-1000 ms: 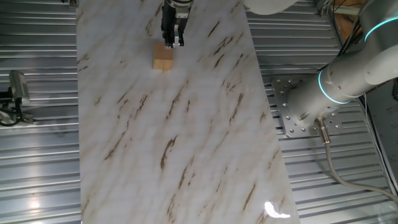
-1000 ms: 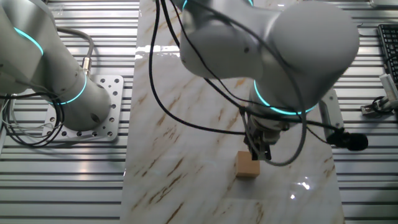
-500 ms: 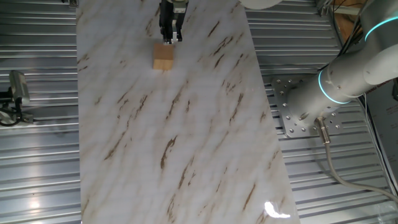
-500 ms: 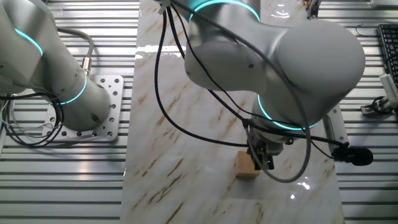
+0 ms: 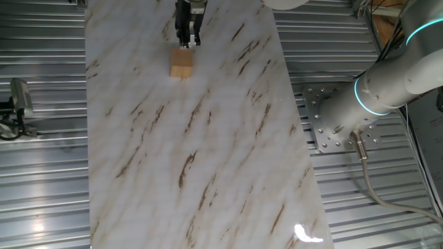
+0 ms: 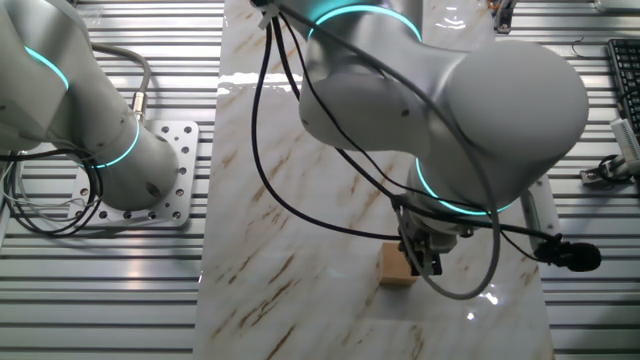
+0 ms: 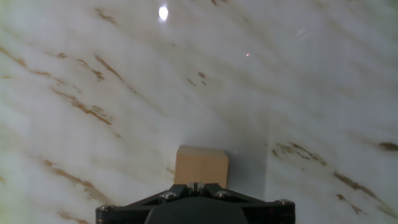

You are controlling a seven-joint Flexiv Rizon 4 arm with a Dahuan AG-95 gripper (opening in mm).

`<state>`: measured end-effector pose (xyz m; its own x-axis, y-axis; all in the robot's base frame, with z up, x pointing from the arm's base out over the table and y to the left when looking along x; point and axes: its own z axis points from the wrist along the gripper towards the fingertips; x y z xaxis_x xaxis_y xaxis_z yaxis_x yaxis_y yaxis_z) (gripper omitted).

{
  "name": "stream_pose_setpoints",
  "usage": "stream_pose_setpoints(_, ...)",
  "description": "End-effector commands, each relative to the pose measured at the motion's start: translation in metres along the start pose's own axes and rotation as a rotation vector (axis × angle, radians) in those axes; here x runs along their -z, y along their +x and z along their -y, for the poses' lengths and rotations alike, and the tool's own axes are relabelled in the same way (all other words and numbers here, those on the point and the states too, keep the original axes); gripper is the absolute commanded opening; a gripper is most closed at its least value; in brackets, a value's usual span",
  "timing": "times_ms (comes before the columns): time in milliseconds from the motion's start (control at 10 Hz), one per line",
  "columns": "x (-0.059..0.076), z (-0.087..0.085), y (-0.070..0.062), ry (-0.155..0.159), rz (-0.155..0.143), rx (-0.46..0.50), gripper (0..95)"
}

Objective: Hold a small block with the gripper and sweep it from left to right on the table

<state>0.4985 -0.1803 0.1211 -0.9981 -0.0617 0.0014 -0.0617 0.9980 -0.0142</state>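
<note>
The small block, a light tan wooden cube, rests on the table near its far end. My gripper hangs just beyond the block's far side, its black fingers pressed together with nothing between them. In the other fixed view the gripper is right next to the block, partly overlapping its right edge. The hand view shows the block lying on the marble just ahead of the shut gripper. I cannot tell whether the fingertips touch the block.
My grey arm with a cyan ring stands on a bolted base plate to the side of the table. Corrugated metal flooring surrounds the slab. A cable loops from my wrist over the table.
My gripper has drifted a little toward the table's far edge, away from the block's top. The block has stayed where it was.
</note>
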Motion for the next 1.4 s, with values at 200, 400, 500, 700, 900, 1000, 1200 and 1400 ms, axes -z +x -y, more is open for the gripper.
stream_pose_setpoints(200, 0.001, 0.003, -0.003, 0.0, 0.001, 0.015, 38.0)
stream_pose_setpoints(400, 0.0, 0.004, -0.004, 0.001, 0.001, 0.017, 57.0)
stream_pose_setpoints(500, -0.001, 0.004, -0.005, 0.001, 0.006, 0.017, 57.0)
stream_pose_setpoints(700, -0.003, 0.004, -0.008, -0.001, 0.017, 0.014, 95.0)
stream_pose_setpoints(900, -0.003, 0.004, -0.01, 0.0, 0.021, 0.006, 95.0)
stream_pose_setpoints(1000, -0.003, 0.005, -0.012, -0.001, 0.022, 0.009, 95.0)
stream_pose_setpoints(1200, -0.006, 0.004, -0.013, -0.002, 0.022, 0.011, 76.0)
stream_pose_setpoints(1400, -0.012, 0.003, -0.012, 0.0, 0.027, 0.007, 76.0)
